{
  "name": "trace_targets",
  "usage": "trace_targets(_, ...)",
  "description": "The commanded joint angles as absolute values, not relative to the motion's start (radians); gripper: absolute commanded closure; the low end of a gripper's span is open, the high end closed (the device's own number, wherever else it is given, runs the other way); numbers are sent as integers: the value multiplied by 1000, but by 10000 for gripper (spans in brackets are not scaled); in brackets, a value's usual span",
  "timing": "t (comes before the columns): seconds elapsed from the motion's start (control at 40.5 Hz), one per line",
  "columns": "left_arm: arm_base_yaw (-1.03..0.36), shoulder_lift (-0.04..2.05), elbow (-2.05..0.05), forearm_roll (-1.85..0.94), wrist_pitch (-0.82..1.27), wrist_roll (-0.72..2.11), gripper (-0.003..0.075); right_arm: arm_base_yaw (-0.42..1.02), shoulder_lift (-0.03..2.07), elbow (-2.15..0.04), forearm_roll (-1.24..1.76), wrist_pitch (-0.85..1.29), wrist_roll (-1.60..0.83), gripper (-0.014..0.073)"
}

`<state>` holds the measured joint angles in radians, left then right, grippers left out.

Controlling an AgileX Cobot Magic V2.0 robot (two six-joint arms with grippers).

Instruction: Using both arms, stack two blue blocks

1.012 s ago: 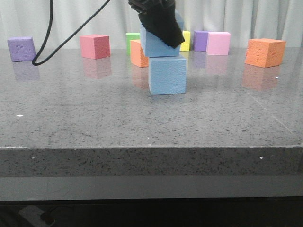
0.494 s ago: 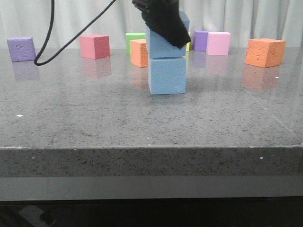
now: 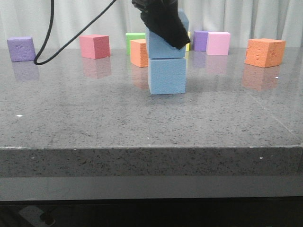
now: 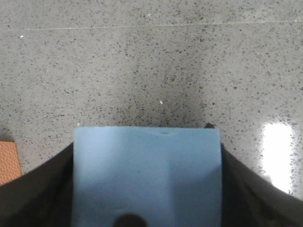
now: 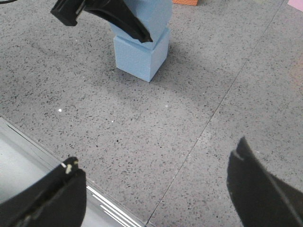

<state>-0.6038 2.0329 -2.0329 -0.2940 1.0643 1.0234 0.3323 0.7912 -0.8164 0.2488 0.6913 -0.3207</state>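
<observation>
Two blue blocks stand one on the other near the middle of the grey speckled worktop point(image 3: 94, 118): the lower blue block point(image 3: 167, 75) sits flat, and the upper blue block point(image 3: 163, 43) rests on it, turned slightly out of line. From the front, the left gripper point(image 3: 163, 21) comes down from above and covers much of the upper block, but how its jaws sit on the block is hard to read there. The left wrist view settles it: the upper block point(image 4: 147, 175) fills the space between the two black fingers point(image 4: 38, 189), which press against both its sides, so the jaws are closed on it. The right wrist view shows the stack from farther off, the lower block point(image 5: 141, 52) with the left gripper point(image 5: 106, 14) over it, and it shows what the front view does not: the right gripper point(image 5: 156, 189), its jaws spread wide with nothing between them, well apart from the stack. Along the back of the worktop sit a purple cube point(image 3: 21, 48), a pink cube point(image 3: 94, 46) and an orange cube point(image 3: 265, 52).
</observation>
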Motion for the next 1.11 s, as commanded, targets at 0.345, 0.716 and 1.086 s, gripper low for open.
trace_targets(0.345, -610, 1974, -2067, -330, 996, 1024, 183, 327, 781, -843, 264, 624, -333, -14)
trace_targets(0.716, -610, 1904, -2067, -310, 982, 1015, 184, 327, 781, -843, 264, 624, -333, -14)
trace_targets(1.086, -610, 1688, -2067, -211, 1085, 630, 186, 327, 781, -843, 264, 624, -333, -14)
